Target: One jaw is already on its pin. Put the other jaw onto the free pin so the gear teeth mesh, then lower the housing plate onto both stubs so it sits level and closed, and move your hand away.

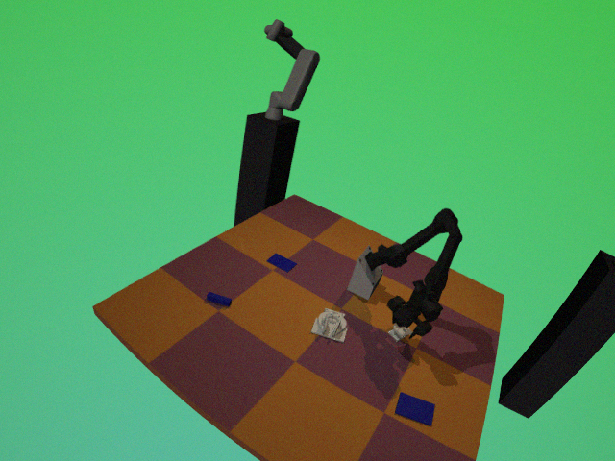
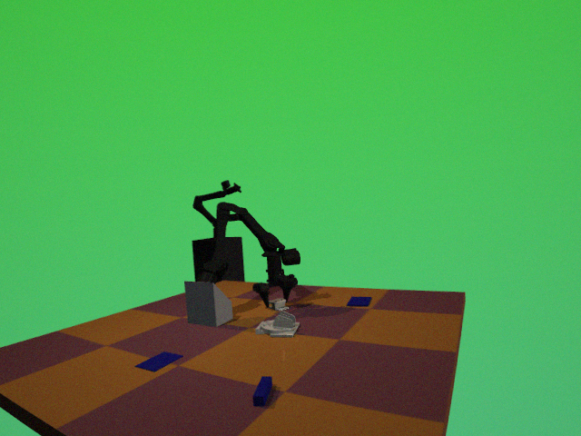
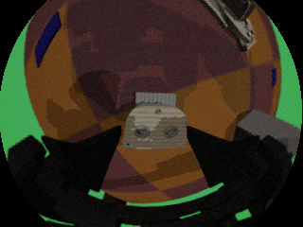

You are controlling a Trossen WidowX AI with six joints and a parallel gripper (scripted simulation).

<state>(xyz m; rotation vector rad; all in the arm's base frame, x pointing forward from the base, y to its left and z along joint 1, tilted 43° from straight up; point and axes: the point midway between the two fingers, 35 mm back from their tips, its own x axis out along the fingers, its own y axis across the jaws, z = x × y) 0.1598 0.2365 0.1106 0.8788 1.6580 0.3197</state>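
Note:
A small pale piece [image 1: 396,334] [image 2: 278,304] [image 3: 154,142] with two round dark holes and a ridged strip on its far edge looks like the housing plate. It lies apart from the base. My gripper [image 2: 277,302] [image 3: 154,129] is open. Its fingertips stand on either side of the pale piece, close to its side edges; contact cannot be told. The white base assembly [image 1: 330,327] [image 2: 277,331] sits flat to one side, with an upright ridged part on it; it is cut off at the top right of the wrist view [image 3: 246,41]. Its jaws, pins and stubs cannot be told apart.
A grey wedge-shaped block [image 1: 364,280] [image 2: 201,304] [image 3: 270,128] stands near the arm. Flat blue rectangles [image 1: 282,262] [image 2: 158,361] and a blue bar [image 1: 218,299] [image 2: 261,391] lie farther off. Another arm [image 1: 300,79] stands on a black pedestal [image 1: 265,163] beyond the table.

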